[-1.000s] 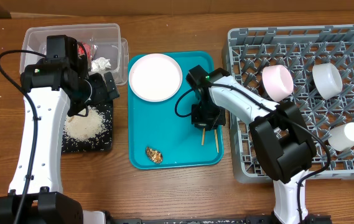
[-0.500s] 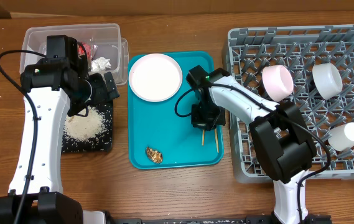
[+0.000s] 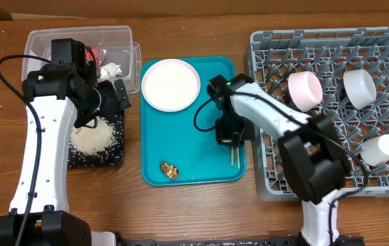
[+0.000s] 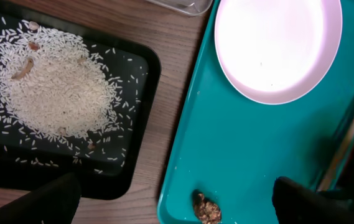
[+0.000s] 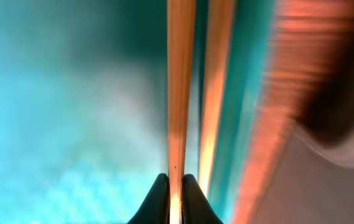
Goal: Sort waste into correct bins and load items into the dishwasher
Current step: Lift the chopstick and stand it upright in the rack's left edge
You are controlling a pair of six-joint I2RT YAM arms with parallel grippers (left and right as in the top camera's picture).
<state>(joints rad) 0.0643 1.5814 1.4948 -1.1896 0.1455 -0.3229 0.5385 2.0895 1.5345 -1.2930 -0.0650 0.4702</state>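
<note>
Right pincer (image 5: 175, 198): your jaws are clamped together on one chopstick (image 3: 234, 156). In the wrist view the fingertips pinch the left stick, and the other runs just beside it on the right.
Chopsticks: one is on the teal tray (image 3: 194, 160) and the other is held just above it, close to its right edge, with their near ends poking out from under your pincer.
Left pincer (image 4: 177, 196): your jaws are wide apart and hold nothing, above the strip of table between the black tray (image 4: 140, 124) and the teal tray.
Rice (image 4: 52, 93): heaped on the black tray, with stray grains around it.
Scrap (image 3: 169, 169): at the near end of the teal tray, left of the chopsticks.
Plate (image 3: 171, 84): at the far left corner of the teal tray.
Tub (image 3: 44, 37): at the far left, with the wrapper (image 3: 100, 53) and tissue (image 3: 112, 70) inside.
Rack (image 3: 266, 181): at the right, holding two bowls (image 3: 305, 90) and the cup (image 3: 380, 149).
</note>
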